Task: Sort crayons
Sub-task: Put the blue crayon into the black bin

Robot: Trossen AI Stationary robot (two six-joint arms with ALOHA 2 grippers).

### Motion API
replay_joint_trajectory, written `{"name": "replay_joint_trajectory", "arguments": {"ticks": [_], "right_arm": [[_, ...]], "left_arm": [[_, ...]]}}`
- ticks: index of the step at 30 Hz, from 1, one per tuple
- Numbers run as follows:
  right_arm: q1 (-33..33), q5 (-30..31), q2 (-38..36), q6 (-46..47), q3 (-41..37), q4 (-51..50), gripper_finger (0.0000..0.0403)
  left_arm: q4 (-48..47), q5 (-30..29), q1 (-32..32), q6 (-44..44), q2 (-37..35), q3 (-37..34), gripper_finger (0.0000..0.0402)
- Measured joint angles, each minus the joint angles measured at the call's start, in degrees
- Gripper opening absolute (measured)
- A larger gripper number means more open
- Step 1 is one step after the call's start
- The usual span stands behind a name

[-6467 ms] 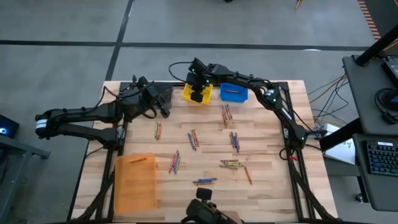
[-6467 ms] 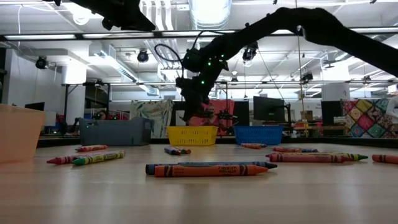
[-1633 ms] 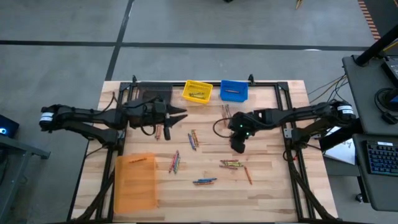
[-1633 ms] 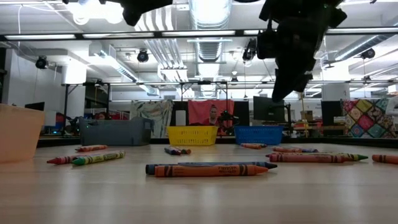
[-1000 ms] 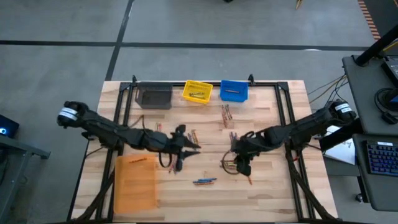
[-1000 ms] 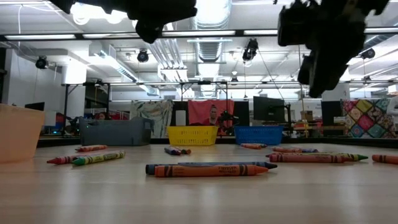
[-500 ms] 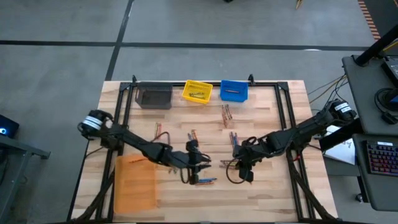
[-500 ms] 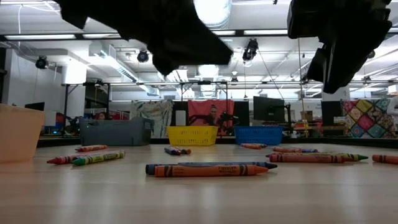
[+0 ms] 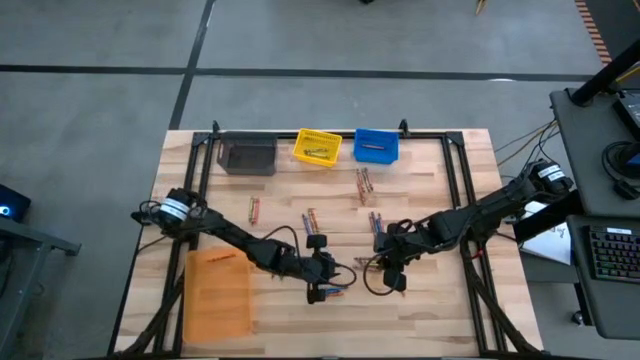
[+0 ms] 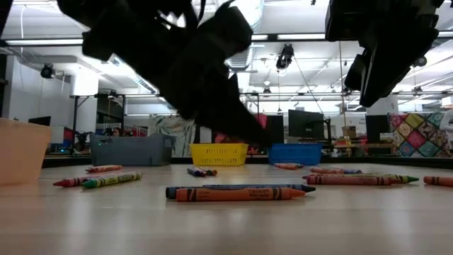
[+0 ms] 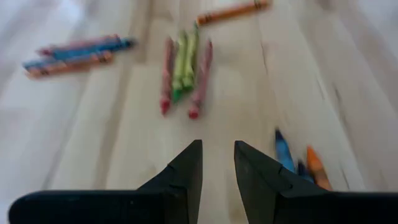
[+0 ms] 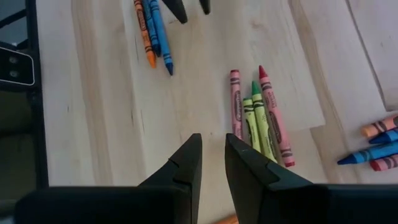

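Crayons lie scattered flat on the wooden table [image 9: 430, 310]. A blue and orange group [image 9: 340, 290] lies near the front, and a red and green group [image 9: 371, 263] lies to its right. My left gripper [image 9: 324, 292] hovers low just beside the blue and orange group [image 11: 297, 160], open by a narrow gap [image 11: 217, 163] with nothing in it. My right gripper [image 9: 394, 284] hangs higher, over the table beside the red and green group [image 12: 258, 118]. It is also narrowly open [image 12: 211, 155] and empty.
Grey [image 9: 247, 157], yellow [image 9: 317, 147] and blue [image 9: 376, 146] bins stand along the far edge; an orange bin [image 9: 218, 292] sits at the near left. More crayons lie mid-table [image 9: 310, 222] [image 9: 363, 183] [image 9: 254, 209]. The two grippers are close together.
My left gripper has swung down and toward the table's near right, from the far left to just beside the blue and orange group. Its fingers now point more steeply down. No crayon has moved.
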Motion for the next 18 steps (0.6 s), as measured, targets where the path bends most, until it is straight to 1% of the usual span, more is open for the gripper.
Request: {"name": "replay_joint_trajectory", "arguments": {"ticks": [3, 6, 11, 14, 18], "right_arm": [[0.00, 0.54, 0.00, 0.00, 0.00, 0.00, 0.0059], [0.00, 2.30, 0.00, 0.03, 0.00, 0.02, 0.0059], [-0.02, 3.34, 0.00, 0.04, 0.00, 0.03, 0.0059], [0.00, 4.99, 0.00, 0.11, 0.00, 0.03, 0.0059], [-0.02, 5.99, 0.00, 0.13, 0.00, 0.07, 0.0059]], "left_arm": [[0.50, 0.64, -0.23, -0.08, 0.57, 0.00, 0.0076], [0.59, 1.68, -0.18, -0.41, 0.59, 0.02, 0.0075], [3.61, 6.47, -0.18, -0.73, 0.62, 0.02, 0.0078], [4.09, 6.85, -0.23, -2.11, 1.75, 0.02, 0.0089], [5.08, 7.76, -0.13, -3.67, 3.34, -0.02, 0.0115]]}}
